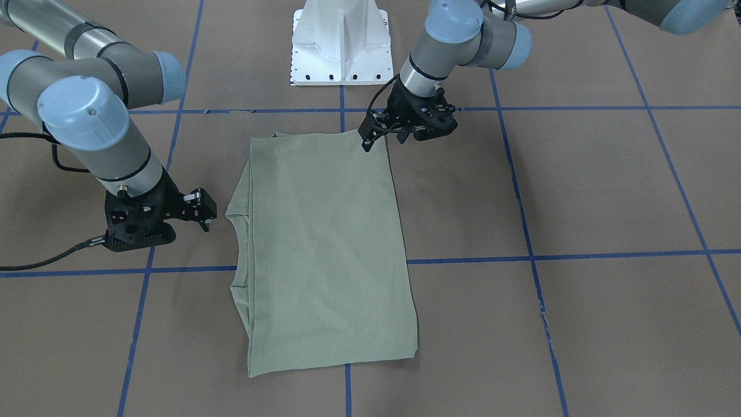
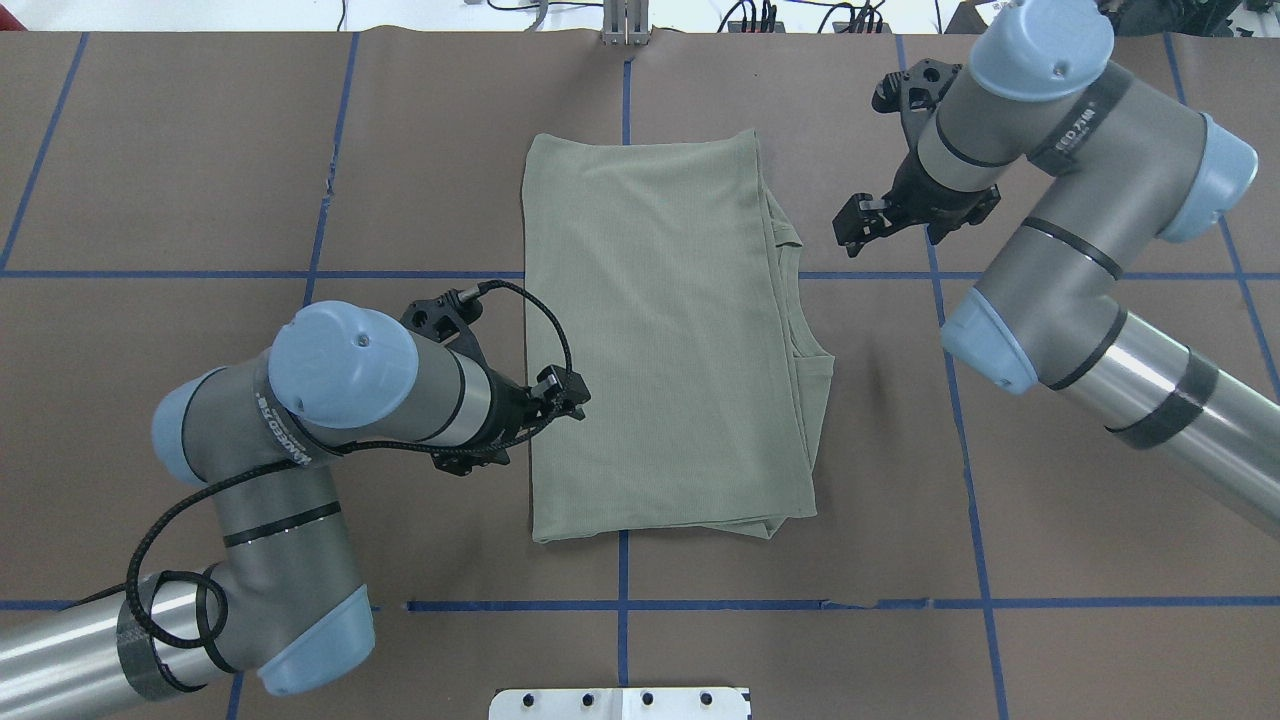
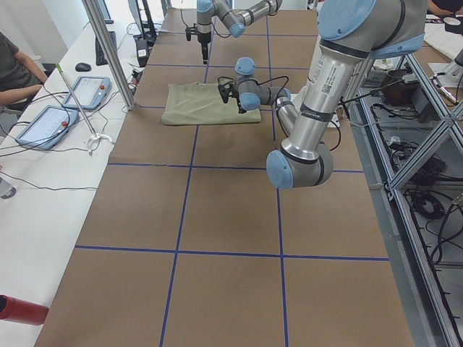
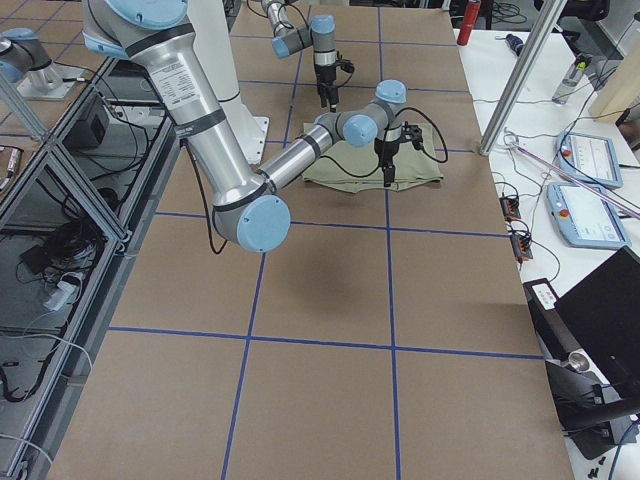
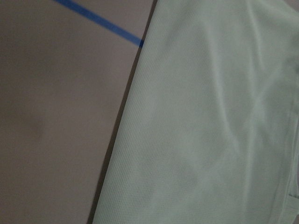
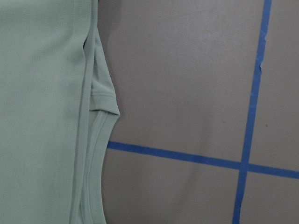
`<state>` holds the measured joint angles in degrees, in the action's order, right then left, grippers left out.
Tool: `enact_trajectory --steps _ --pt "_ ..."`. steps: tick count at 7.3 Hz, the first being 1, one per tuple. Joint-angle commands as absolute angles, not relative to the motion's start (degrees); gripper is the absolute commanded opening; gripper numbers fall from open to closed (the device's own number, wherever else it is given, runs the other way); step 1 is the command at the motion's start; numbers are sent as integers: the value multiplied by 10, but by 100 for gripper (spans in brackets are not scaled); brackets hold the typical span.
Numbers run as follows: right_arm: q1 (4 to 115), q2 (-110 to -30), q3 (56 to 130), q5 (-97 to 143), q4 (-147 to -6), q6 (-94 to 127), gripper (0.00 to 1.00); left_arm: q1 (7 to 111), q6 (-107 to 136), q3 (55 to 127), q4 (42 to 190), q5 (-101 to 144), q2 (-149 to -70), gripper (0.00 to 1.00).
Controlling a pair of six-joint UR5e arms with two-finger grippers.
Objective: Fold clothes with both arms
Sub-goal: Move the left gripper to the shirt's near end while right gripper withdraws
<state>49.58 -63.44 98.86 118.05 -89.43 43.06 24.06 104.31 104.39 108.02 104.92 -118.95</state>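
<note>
Shirt folded flat on table — left gripper at its edge, right gripper clear beside collar; both jaws apart, empty.

Shirt: soft matt knit cloth, fine rib texture, ribbed collar band.
Table: matt brown paper-like cover, faint creases.
Tape lines: smooth blue, slight sheen.
Left arm, right arm: satin grey metal tubes, smooth light blue plastic caps.
Left end effector, right end effector: matt black, plastic-looking.
Cable: black braided sleeve.
Pedestal: glossy white painted metal.
</note>
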Motion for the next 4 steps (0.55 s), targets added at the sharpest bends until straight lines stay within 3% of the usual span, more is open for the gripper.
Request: enact_trajectory --steps 1,4 --pt "492 -678 1040 1182 -893 434 100 178 1082 1044 1059 1008 -1194 99" --pt "488 -680 1034 1181 -892 445 100 143 1128 1034 1046 977 -1201 96"
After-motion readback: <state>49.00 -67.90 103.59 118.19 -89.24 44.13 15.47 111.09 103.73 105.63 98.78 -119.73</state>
